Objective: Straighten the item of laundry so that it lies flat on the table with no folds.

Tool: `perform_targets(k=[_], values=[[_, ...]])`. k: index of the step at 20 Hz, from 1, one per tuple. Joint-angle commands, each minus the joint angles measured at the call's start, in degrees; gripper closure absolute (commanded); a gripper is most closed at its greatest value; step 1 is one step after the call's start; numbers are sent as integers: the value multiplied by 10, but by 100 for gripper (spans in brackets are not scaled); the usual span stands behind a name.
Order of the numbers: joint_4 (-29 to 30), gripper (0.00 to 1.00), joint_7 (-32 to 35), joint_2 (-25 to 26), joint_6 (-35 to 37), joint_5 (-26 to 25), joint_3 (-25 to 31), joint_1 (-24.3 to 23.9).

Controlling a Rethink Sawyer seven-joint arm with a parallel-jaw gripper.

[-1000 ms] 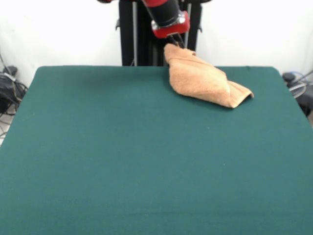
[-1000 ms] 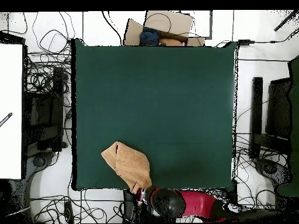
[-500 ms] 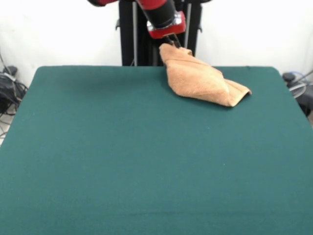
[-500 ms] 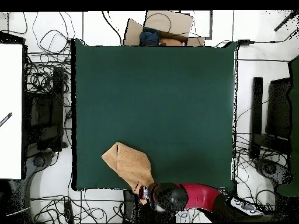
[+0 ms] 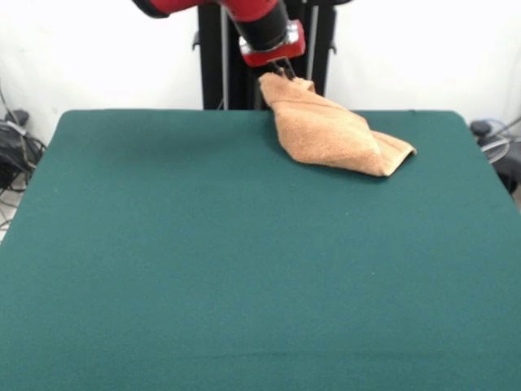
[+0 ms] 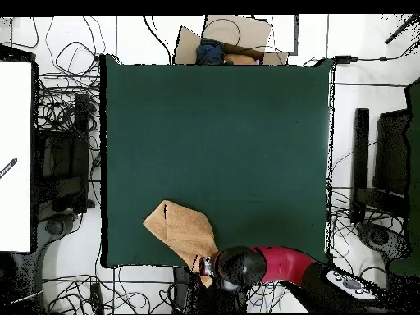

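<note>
Right, gripper (image 5: 284, 72): pinched on one raised corner of the towel (image 5: 335, 132); the tips are buried in the cloth, so you can't see any gap between them
Arm (image 6: 279, 267): comes in low over the table's edge on the robot's side, with its wrist right above the held corner
Towel, place: at the table's (image 5: 203, 261) edge nearest the robot, off to one side; the held corner is lifted at or just past that edge, and the rest slopes down to lie on the felt
Towel, shape: folded over on itself; from overhead (image 6: 182, 232) you see one flap lying across the rest with a crease between them; not flat yet
Progress: I'd judge you're early on; the fold is not yet opened
Handling: soft, limp and light terry; it will drape and sag from any hold, it won't push, only pull; the felt probably drags on it, which should help you stretch it
Where to hold: a hemmed corner, as you have now; for the fold, I'd take the free corner of the upper flap
Risk: so close to the edge, a pull toward the robot could slide it off the table; a thin pinch on the hem may slip
</note>
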Motion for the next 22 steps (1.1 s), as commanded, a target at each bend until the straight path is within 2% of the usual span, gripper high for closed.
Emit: perform_targets(k=[1, 10, 22], values=[[-106, 100, -111, 6, 54, -35, 66, -18], [-135, 100, -144, 27, 80, -79, 80, -31], [-170, 100, -208, 23, 150, -96, 114, -54]])
